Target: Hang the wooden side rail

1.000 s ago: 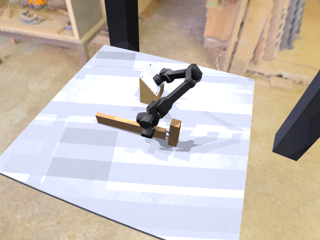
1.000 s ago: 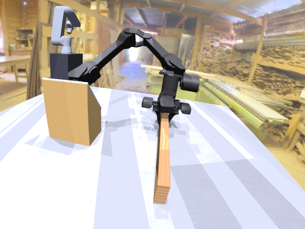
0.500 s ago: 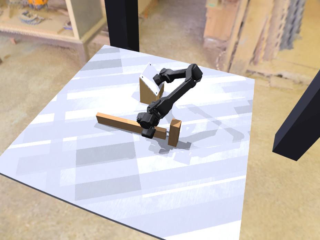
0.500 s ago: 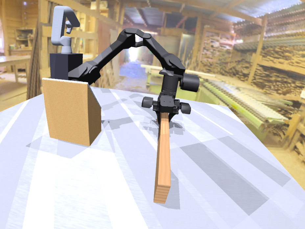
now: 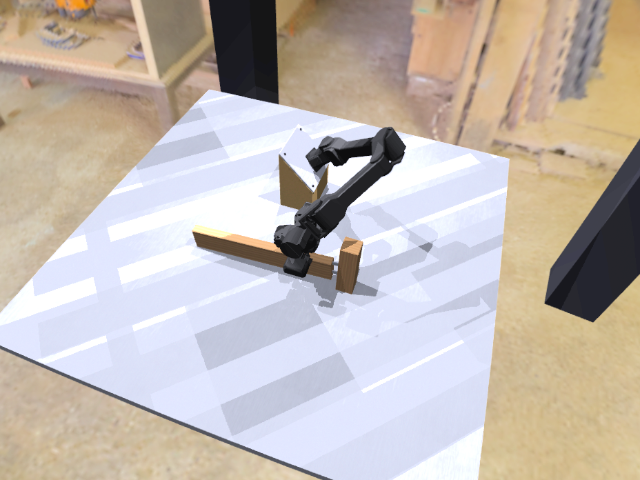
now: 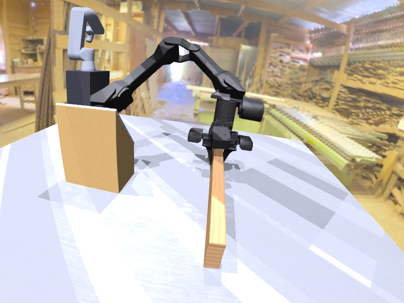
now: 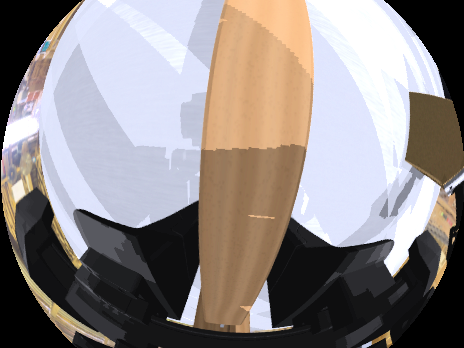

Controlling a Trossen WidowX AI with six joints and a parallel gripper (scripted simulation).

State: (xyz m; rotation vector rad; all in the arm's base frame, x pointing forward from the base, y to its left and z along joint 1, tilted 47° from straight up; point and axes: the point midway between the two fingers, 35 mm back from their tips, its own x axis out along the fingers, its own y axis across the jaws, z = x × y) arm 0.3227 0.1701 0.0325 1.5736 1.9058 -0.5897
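Observation:
The wooden side rail point(image 5: 235, 245) point(image 6: 217, 202) point(image 7: 257, 100) runs lengthwise towards the post. Its far end is low, at or very near the table top. My gripper point(image 5: 303, 262) point(image 6: 217, 157) is shut on the rail near its hook end, with one finger on each side. The headboard post point(image 5: 348, 267) stands upright just beyond the rail's hook end. A narrow gap is left between them, and the grey steel hooks point(image 5: 336, 265) show in it. The slot, its pins and the hook tips are hidden, so I cannot tell whether the hooks sit on the pins.
A tan wedge-shaped block point(image 5: 294, 183) point(image 6: 89, 146) point(image 7: 434, 135) with a white sloping top stands beside the arm's base, off to one side of the rail. Behind it in the exterior view, a pale arm-like shape point(image 6: 76, 35) rises above a dark box point(image 6: 78, 86).

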